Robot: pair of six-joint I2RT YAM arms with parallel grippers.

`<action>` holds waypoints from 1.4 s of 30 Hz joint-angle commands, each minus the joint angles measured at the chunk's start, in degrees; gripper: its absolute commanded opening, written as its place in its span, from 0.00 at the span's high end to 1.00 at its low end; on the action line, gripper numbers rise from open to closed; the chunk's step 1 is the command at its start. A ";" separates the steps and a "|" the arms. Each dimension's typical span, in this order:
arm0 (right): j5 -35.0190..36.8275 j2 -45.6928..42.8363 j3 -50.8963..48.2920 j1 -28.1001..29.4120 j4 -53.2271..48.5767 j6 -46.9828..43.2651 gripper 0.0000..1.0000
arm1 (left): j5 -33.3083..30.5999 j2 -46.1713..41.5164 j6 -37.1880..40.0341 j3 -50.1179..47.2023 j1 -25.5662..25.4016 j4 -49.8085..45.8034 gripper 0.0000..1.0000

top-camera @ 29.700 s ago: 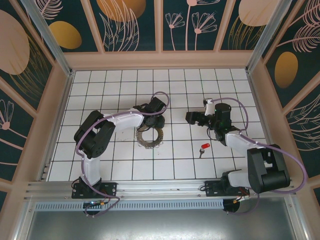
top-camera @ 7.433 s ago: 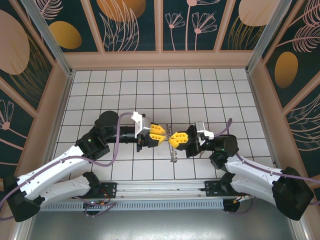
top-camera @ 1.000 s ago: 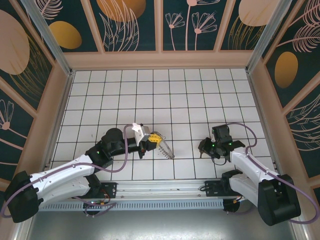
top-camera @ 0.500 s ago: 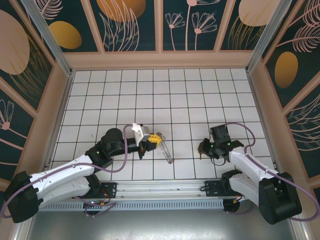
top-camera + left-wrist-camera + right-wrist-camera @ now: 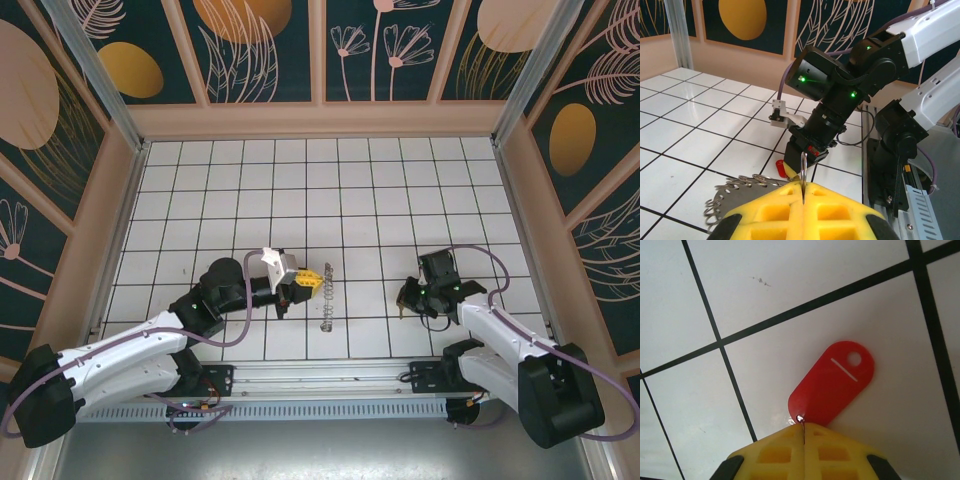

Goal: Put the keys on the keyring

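Right end effector [image 5: 803,429] pinches the key [image 5: 832,385] at its blade end; it looks light, stiff, slippery. Left end effector [image 5: 803,190] clamps the springy keyring [image 5: 740,186].

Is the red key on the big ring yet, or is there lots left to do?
Not yet. Done: both things are grabbed. The left jaws are shut on the ring, holding it upright. In hand: the right jaws pinch the red key by its metal end, down by the tiled floor. Left: the two are apart, so the key has to be brought over and threaded onto the ring.
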 commanded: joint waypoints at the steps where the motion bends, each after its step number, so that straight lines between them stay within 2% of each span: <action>1: 1.83 -1.36 -0.02 0.59 -1.33 0.24 1.00 | 0.94 -1.06 -0.96 -0.13 0.23 3.71 1.00; 6: 3.66 -7.18 -1.56 3.34 -1.94 2.35 1.00 | 1.95 -0.55 -2.45 -0.28 0.18 5.24 1.00; 10: 8.00 -14.20 -2.01 9.70 -1.78 4.85 1.00 | 1.99 0.24 -2.73 0.12 0.22 4.48 1.00; 14: 13.35 -18.62 -0.52 17.85 -0.14 5.68 1.00 | 3.02 -1.59 -2.31 -2.44 0.20 9.62 1.00; 18: 18.68 -18.67 2.37 25.32 3.14 1.25 1.00 | 3.92 -2.03 -1.00 -0.83 0.24 8.24 1.00; 23: 20.50 -17.54 4.84 31.63 10.85 -10.96 1.00 | 4.72 -2.63 0.75 1.79 0.19 4.25 1.00; 27: 17.50 -19.65 3.26 33.16 21.19 -20.52 1.00 | 4.30 -7.23 2.95 2.32 0.19 0.50 1.00; 31: 8.80 -21.37 2.18 33.25 29.85 -29.64 1.00 | 2.13 -10.38 5.34 5.39 0.19 -8.01 1.00; 37: -4.68 -21.66 4.61 33.32 34.81 -40.50 1.00 | 0.89 -11.40 6.55 8.88 0.24 -15.34 1.00; 42: -11.08 -21.38 6.61 33.25 35.10 -44.79 1.00 | 0.96 -12.05 8.37 12.12 0.20 -22.06 1.00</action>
